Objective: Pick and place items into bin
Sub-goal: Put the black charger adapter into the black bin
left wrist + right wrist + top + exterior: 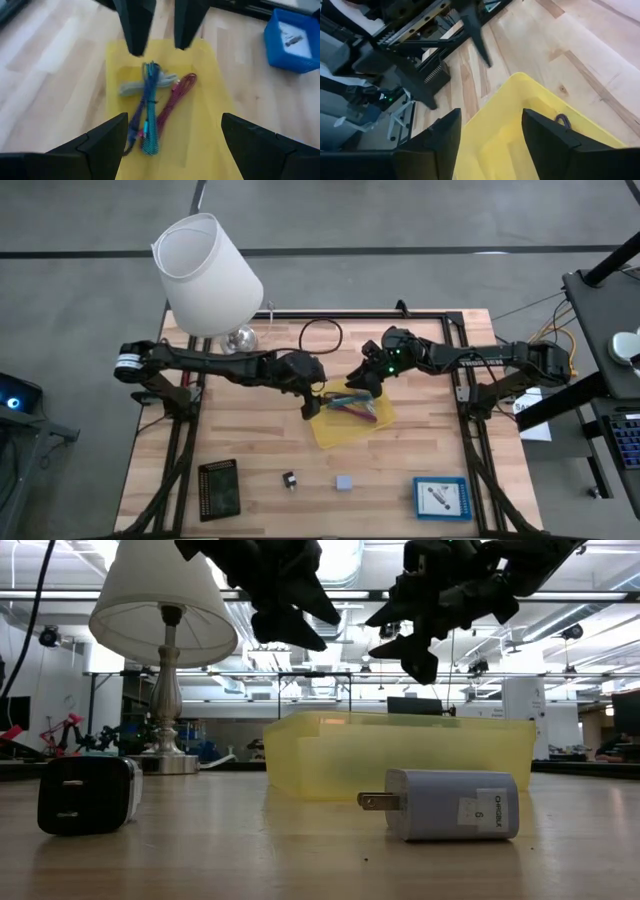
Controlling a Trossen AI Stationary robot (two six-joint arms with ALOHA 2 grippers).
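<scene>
Both grippers above yellow bin point(350, 430), left gripper point(311, 402) fingers apart, empty; right gripper point(362, 376) fingers apart, empty; teal cord point(149, 131) and magenta cord point(172, 97) lie inside bin

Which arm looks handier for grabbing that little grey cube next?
Probably the right. Both open grippers, left gripper and right gripper, hover over the yellow bin; the grey cube lies on the table slightly toward the right arm's side.
</scene>
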